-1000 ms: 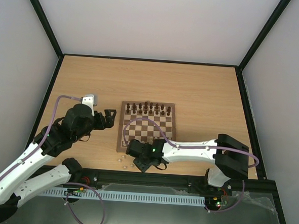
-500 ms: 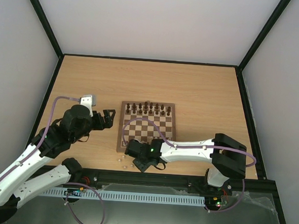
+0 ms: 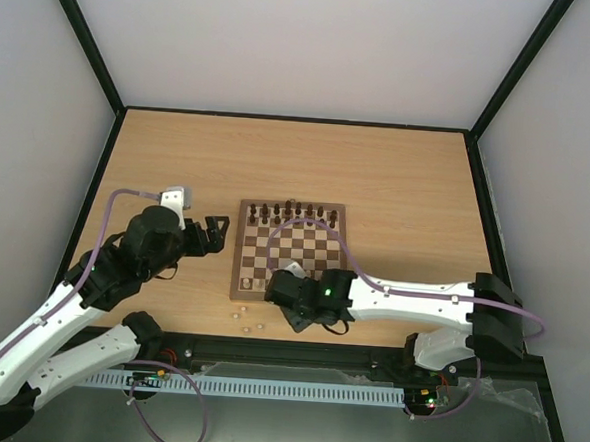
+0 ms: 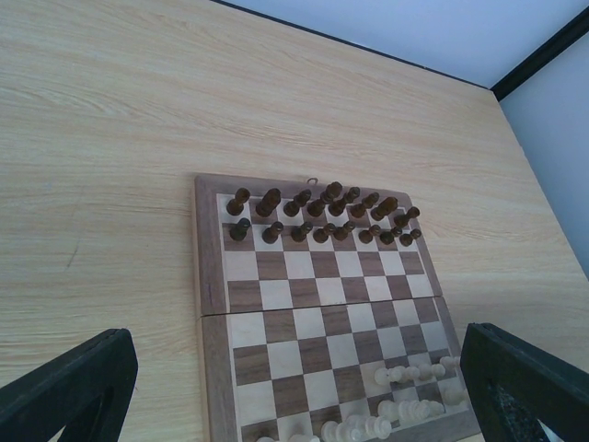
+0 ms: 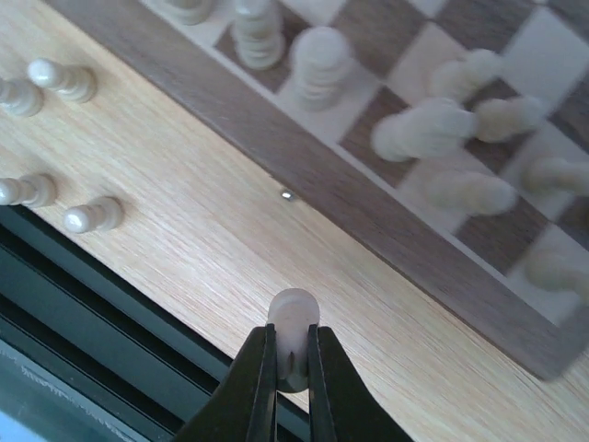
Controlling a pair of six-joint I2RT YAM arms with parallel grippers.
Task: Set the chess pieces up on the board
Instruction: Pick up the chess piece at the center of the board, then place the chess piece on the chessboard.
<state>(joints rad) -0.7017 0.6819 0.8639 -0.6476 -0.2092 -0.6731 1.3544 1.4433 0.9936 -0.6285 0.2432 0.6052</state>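
The board [image 3: 238, 263] lies in the middle of the table. Dark chess pieces [image 3: 290, 216] fill its two far rows, and pale chess pieces [image 4: 414, 405] stand in its near rows. My right gripper [image 5: 293, 339] is shut on a pale chess piece [image 5: 294, 311], held above the bare table just off the board's near border [image 5: 386, 221]. From above, the right gripper [image 3: 279, 286] sits at the middle of the board's near edge. My left gripper [image 3: 214, 231] stands open left of the board, nothing between its fingers [image 4: 74, 387].
Several loose pale pieces [image 3: 247, 323] lie on the table off the board's near-left corner, also seen at the left of the right wrist view [image 5: 60, 81]. The black front rail [image 5: 110, 322] runs just below the held piece.
My right gripper has shut on a pale piece and carried it right and up, from the loose pieces toward the board's near edge. The left arm has hardly moved.
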